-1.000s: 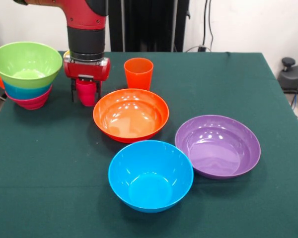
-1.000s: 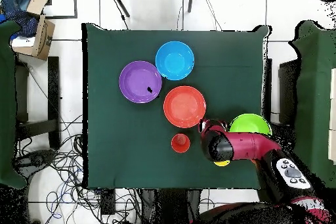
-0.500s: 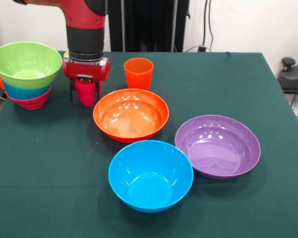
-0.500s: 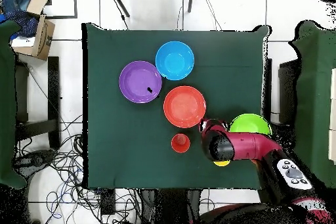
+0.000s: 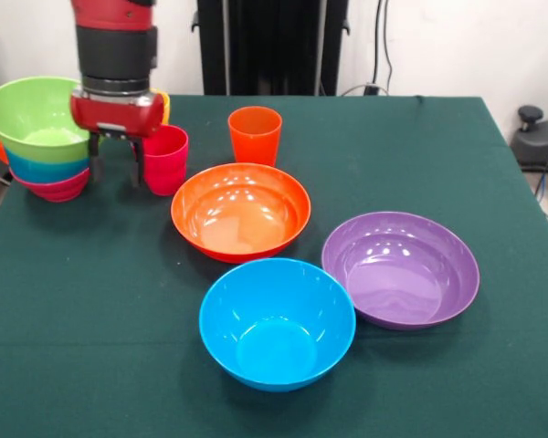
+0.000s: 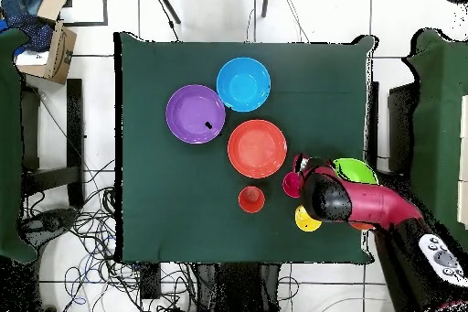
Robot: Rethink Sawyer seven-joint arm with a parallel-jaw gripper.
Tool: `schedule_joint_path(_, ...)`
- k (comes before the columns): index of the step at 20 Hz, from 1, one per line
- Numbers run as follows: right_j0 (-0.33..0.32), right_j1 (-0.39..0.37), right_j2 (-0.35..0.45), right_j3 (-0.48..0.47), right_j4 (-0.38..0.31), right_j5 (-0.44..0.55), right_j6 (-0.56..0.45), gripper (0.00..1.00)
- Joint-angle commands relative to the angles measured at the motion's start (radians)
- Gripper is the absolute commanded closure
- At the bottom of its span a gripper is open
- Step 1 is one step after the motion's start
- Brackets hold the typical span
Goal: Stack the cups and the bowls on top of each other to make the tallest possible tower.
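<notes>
Your tool (image 5: pixel 115 162) hangs open and empty between the bowl stack (image 5: pixel 47 137) and the red cup (image 5: pixel 165 159) standing on the surface; next, probably, move away from that cup to the stack's rim.

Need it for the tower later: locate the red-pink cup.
Front view: the red-pink cup stands upper left, between the hand and the orange cup.
</notes>
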Motion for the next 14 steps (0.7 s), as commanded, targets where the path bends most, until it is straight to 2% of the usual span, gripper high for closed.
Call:
schedule_joint_path(1,-0.004,-0.035,0.135,0.038,0.048,0.130,-0.004,0.00)
schedule_joint_path(10,0.000,-0.039,0.136,0.034,0.057,0.135,0.000,0.00)
schedule_joint_path(14,0.022,-0.041,0.119,0.031,0.064,0.143,0.011,0.00)
